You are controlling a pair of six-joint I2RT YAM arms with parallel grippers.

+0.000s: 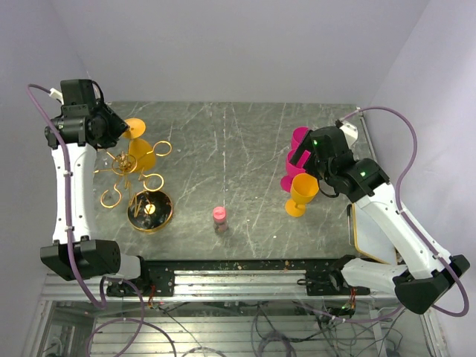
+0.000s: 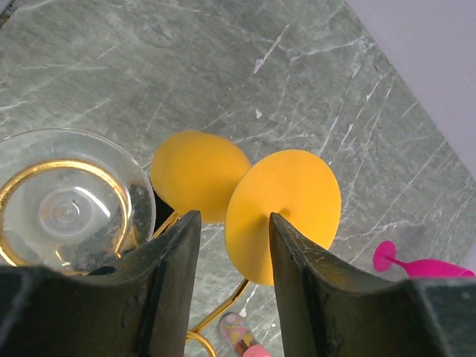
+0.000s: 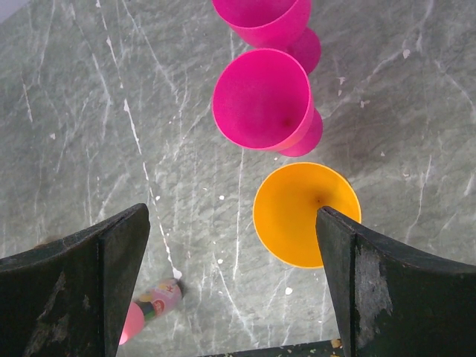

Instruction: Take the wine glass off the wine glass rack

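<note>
Orange wine glass (image 2: 290,201) on gold rack (image 1: 160,216), left fingers (image 2: 167,290) parted beside its foot, right fingers (image 3: 97,275) spread

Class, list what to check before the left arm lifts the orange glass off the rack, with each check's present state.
1. Left gripper at the hung orange glass: ok.
2. Jaws shut on it: not ok, a gap shows.
3. Glass free of the rack arm: not ok.
4. Right gripper away from the rack: ok, open by the pink glasses.
</note>
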